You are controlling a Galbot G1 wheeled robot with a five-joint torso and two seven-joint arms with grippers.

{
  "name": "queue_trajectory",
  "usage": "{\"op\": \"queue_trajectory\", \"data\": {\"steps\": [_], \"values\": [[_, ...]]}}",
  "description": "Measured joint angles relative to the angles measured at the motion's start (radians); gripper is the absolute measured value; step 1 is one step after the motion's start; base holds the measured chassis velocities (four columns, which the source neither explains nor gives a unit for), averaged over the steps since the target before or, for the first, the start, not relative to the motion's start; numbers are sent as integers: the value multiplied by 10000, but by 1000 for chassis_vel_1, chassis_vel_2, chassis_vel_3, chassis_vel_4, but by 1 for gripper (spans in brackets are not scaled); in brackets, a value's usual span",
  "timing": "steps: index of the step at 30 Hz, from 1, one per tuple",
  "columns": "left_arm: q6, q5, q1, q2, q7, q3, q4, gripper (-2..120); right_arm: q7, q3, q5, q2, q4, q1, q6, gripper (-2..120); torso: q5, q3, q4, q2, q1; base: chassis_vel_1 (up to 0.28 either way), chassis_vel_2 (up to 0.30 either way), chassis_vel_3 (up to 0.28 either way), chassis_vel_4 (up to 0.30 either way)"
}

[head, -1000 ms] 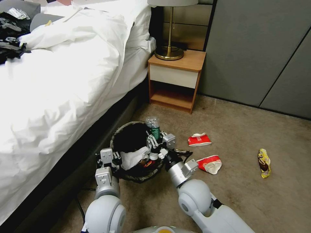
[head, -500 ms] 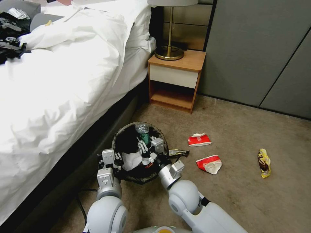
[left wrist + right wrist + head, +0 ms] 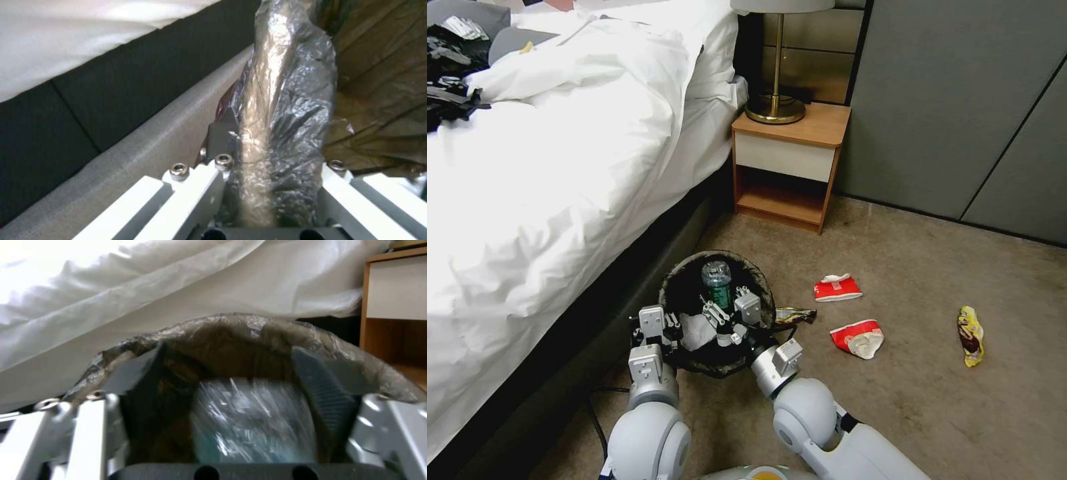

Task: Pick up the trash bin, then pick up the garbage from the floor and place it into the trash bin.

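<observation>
The trash bin (image 3: pixel 672 283), lined with a dark crinkly bag, sits by the bed. My left gripper (image 3: pixel 657 328) is shut on its left rim; the bag-covered rim (image 3: pixel 267 100) runs between the fingers (image 3: pixel 221 135). My right gripper (image 3: pixel 727 309) hovers over the bin's mouth. Its fingers (image 3: pixel 318 386) stand apart around a clear bottle with a green label (image 3: pixel 717 279), which is blurred (image 3: pixel 253 420), with a gap on one side. White tissue (image 3: pixel 697 330) lies in the bin. Garbage on the floor: two red-and-white wrappers (image 3: pixel 837 288) (image 3: pixel 858 337), a yellow one (image 3: pixel 970 335) and a dark one (image 3: pixel 796 313).
The white-sheeted bed (image 3: pixel 527 173) fills the left side, its dark base right behind the bin. A wooden nightstand (image 3: pixel 790 160) with a brass lamp (image 3: pixel 775 107) stands ahead. Grey wall panels (image 3: pixel 960 100) close the back. Open carpet (image 3: pixel 934 400) lies to the right.
My right gripper carried the bottle left, from the bin's right rim to over its opening, and lowered it. The left gripper kept its hold on the rim.
</observation>
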Motion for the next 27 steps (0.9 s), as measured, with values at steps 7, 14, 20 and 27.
{"op": "queue_trajectory", "data": {"steps": [7,14,20,27], "values": [[9,-8,1,16,1,-9,-5,0,2,31,-128,-22,95,-90,0,96,0,0,0,0,0,0,0,0,0],[10,-8,5,-8,1,-16,-10,0,2,45,-392,-61,455,-197,-24,100,0,0,0,0,0,0,0,0,0],[23,-14,-24,1,1,-53,-9,0,-14,235,-768,-139,866,-376,-21,100,0,0,0,0,0,0,0,0,0],[25,-46,-94,31,-1,-169,101,0,-541,2068,-1911,-150,3034,-1263,91,100,1,0,1,0,0,0,0,0,0]]}}
